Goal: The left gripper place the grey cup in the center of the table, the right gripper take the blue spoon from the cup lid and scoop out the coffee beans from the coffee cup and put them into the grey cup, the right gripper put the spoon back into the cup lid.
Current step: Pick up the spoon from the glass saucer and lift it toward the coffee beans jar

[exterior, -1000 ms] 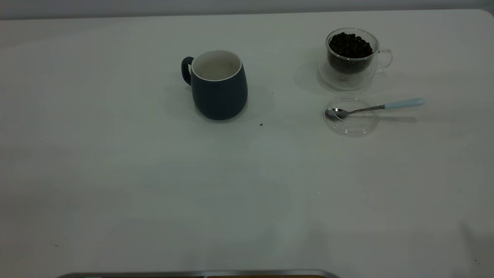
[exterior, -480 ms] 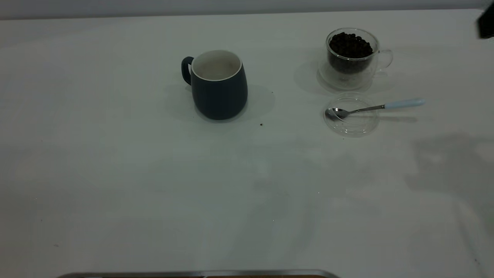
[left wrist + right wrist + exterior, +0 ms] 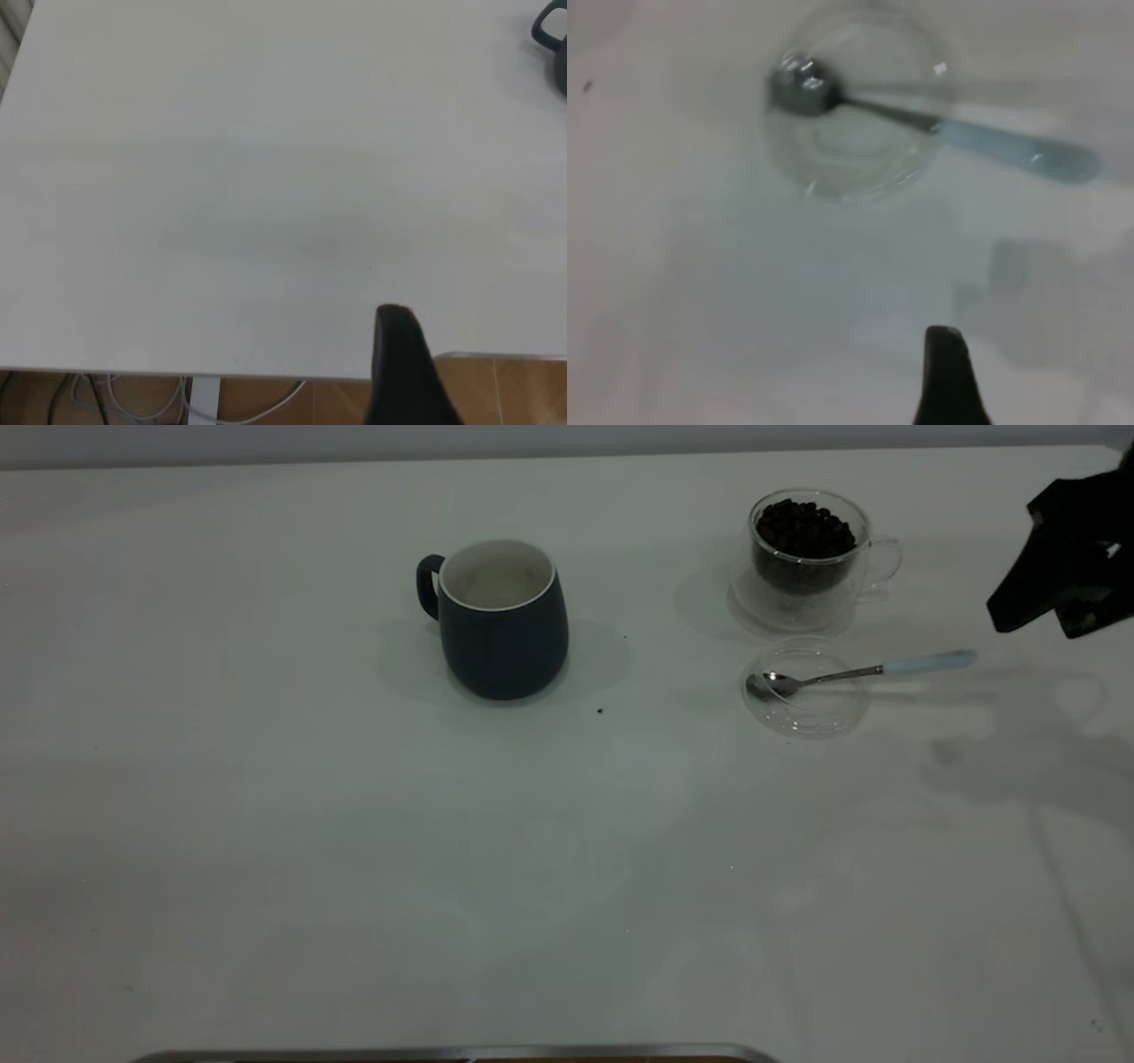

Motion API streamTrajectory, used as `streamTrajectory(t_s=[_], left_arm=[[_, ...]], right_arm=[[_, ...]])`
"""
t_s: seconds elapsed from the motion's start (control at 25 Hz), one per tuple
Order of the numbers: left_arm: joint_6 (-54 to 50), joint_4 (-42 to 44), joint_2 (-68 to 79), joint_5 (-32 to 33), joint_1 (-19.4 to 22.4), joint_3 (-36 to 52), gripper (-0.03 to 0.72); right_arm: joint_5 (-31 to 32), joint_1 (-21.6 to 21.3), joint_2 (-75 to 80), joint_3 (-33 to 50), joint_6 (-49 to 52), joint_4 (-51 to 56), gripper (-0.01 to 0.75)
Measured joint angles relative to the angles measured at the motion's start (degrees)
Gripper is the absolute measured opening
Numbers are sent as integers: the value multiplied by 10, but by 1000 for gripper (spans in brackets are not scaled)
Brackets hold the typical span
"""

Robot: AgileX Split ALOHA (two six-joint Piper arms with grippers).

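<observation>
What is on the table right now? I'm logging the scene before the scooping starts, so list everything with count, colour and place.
grey cup: 1, dark grey outside with a white inside, upright near the table's middle, handle towards the left side.
coffee cup: 1, clear glass, upright at the far right.
coffee beans: many, dark brown, inside the coffee cup.
cup lid: 1, clear, flat on the table just in front of the coffee cup.
blue spoon: 1, metal bowl resting in the cup lid, light blue handle sticking out to the right.
table: 1, white, under everything.
right gripper: 1, black, above the table's right edge, near the spoon handle.
left gripper: 1, black, only one finger seen, over the table's edge.
</observation>
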Motion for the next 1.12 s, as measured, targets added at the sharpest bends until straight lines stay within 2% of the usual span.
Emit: streamTrajectory(t_s=[0.28,0.52,0.76,1.12], left_arm=[[0,0,0,0,0,0,508],[0,0,0,0,0,0,508],[0,0,0,0,0,0,508],[1,0,0,0,0,0,508]], right_arm=[[100,-67,88,-52,-143,127,557],[155,-105,156,-104,-191,170,557],[216,-111,221,-168,-194,166,557],[239,-110,277,-202,-194,170,557]])
